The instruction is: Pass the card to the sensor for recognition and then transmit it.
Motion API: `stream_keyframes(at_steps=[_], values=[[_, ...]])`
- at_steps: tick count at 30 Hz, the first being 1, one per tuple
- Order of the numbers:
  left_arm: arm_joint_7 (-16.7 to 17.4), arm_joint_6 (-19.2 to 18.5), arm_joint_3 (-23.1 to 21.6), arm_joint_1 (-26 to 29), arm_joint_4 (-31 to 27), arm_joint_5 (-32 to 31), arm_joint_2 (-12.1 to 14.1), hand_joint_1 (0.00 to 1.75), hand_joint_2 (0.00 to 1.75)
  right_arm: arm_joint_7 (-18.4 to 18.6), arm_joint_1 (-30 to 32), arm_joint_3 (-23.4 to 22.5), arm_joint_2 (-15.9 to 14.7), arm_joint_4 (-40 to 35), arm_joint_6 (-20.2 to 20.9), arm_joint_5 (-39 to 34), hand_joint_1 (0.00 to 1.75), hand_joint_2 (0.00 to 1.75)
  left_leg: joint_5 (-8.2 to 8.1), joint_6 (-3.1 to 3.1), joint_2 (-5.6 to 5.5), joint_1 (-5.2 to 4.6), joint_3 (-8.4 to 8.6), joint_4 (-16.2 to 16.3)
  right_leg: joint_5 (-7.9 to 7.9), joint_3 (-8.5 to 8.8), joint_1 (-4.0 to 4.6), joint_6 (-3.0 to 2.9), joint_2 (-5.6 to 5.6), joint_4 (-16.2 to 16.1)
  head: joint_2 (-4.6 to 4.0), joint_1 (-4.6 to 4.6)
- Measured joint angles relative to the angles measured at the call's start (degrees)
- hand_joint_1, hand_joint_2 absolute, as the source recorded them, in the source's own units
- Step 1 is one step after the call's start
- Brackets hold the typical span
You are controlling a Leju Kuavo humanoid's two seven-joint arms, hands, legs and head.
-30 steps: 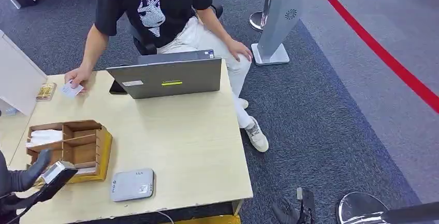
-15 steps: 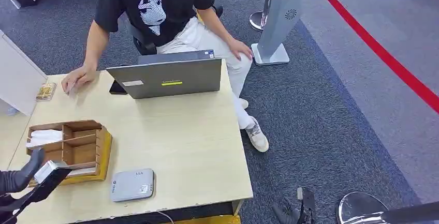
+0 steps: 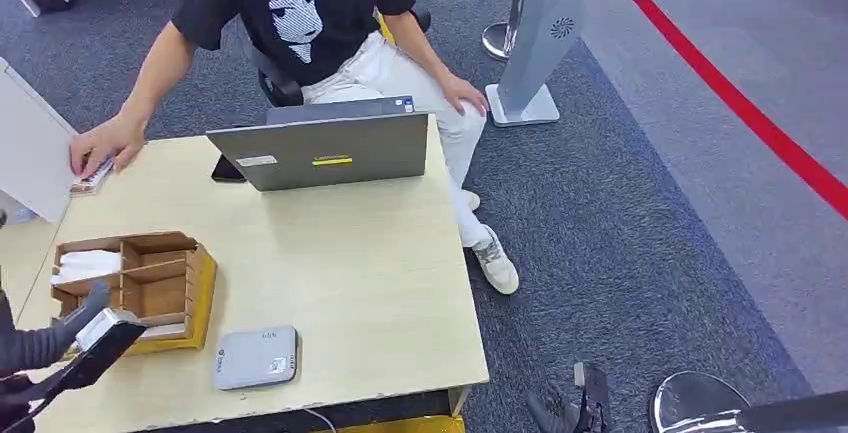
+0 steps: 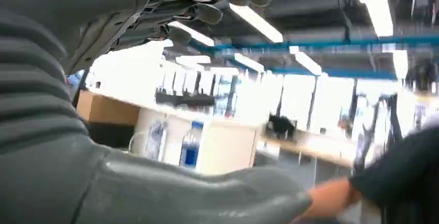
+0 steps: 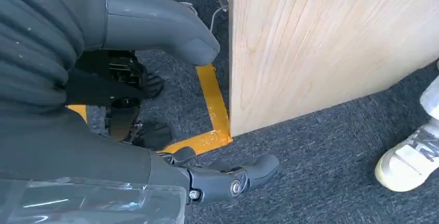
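Table: light wooden rectangular table (image 3: 350, 273) carrying all items.
Organiser: brown compartmented wooden box (image 3: 150, 283) at the table's left edge.
Sensor: flat grey rounded reader (image 3: 256, 357), near front edge.
Left hand (image 3: 45, 348): empty, beside the organiser.
Right hand (image 5: 155, 100): empty, fingers apart, beside the table.

The left hand (image 3: 60, 343) sits low at the near left corner, thumb raised and dark fingers stretched forward, holding nothing between them. The right hand (image 5: 171, 105) hangs down toward the floor, holding nothing, its thick thumb well apart from the loosely bent fingers (image 5: 233, 177).
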Motion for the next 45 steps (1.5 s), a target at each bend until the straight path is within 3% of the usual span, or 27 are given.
stream_keyframes(at_steps=[3,5,6,8,13,21,25,31,40,45], values=[[2.17,-9.88,-0.24,-0.04,0.0,0.86,2.4,0.0,1.75,0.22,0.06,0.0,0.0,0.0,0.22,0.26,0.0,1.75,0.0,0.0,0.01,0.02,0.0,0.0,0.0,-0.02,0.01,-0.01,0.01,0.01,0.0,0.02],[3.21,-19.76,-1.4,-0.14,0.0,1.92,6.29,0.0,1.75,0.57,-0.06,-0.04,-0.02,0.02,1.09,1.13,0.0,1.75,0.01,-0.02,0.02,0.06,0.0,0.0,-0.01,-0.03,0.04,-0.03,0.03,0.02,0.0,0.0],[3.46,-22.5,-1.99,-0.14,0.0,2.32,7.69,0.0,1.75,0.7,-0.19,-0.07,-0.02,0.04,1.25,1.44,0.0,1.75,0.01,-0.02,0.03,0.06,0.0,0.0,-0.01,-0.03,0.04,-0.04,0.04,0.04,-0.02,0.0],[4.26,-25.2,-2.97,-0.12,0.0,2.76,10.89,0.0,1.75,1.09,-0.6,-0.11,-0.02,0.2,1.38,1.79,0.0,1.75,0.02,-0.03,0.04,0.06,0.01,0.0,-0.02,-0.04,0.04,-0.05,0.05,0.06,-0.02,0.0],[5.58,-26.12,-4.48,-0.04,-0.42,1.81,14.78,0.0,1.75,1.22,-1.3,-0.28,-0.02,0.26,1.38,2.25,0.0,1.75,0.02,-0.03,0.02,0.06,0.0,0.0,-0.02,-0.03,0.04,-0.06,0.03,0.06,-0.02,0.02],[6.98,-21.71,-4.79,4.26,-2.84,-1.63,19.85,0.0,1.75,0.11,-1.11,-1.27,-0.02,0.61,2.14,2.99,0.0,1.75,0.0,-0.03,0.03,0.05,-0.01,0.0,-0.04,-0.04,0.03,-0.06,0.04,0.05,-0.02,0.0],[7.04,-20.74,-4.74,7.07,-4.31,-3.06,20.51,0.0,1.75,0.79,-1.21,-1.9,-0.02,0.55,2.08,3.52,0.0,1.75,0.0,-0.04,0.0,0.05,-0.01,-0.01,-0.07,-0.01,0.04,-0.1,-0.02,0.05,0.0,0.0],[5.84,-12.06,-5.49,11.86,-5.6,-6.1,18.34,0.0,1.75,1.16,-0.9,-2.58,0.04,0.17,1.97,4.52,0.0,1.75,0.0,-0.04,0.01,0.03,0.0,-0.01,-0.07,-0.01,0.02,-0.1,0.0,0.04,0.0,0.04],[10.21,-5.2,-9.99,15.24,-5.75,-9.2,16.49,0.0,1.75,1.27,-0.83,-3.41,0.28,-0.48,2.08,5.35,0.0,1.75,-0.01,-0.04,-0.01,0.03,0.0,-0.01,-0.07,-0.01,0.02,-0.1,-0.02,0.03,0.0,0.0],[12.92,0.44,-10.36,15.51,-3.58,-14.78,15.46,0.0,1.75,1.4,-0.83,-3.41,0.55,-1.01,2.05,5.35,0.0,1.75,-0.01,-0.04,-0.01,0.04,0.0,-0.01,-0.07,0.0,0.03,-0.1,-0.02,0.06,-0.02,0.02]])
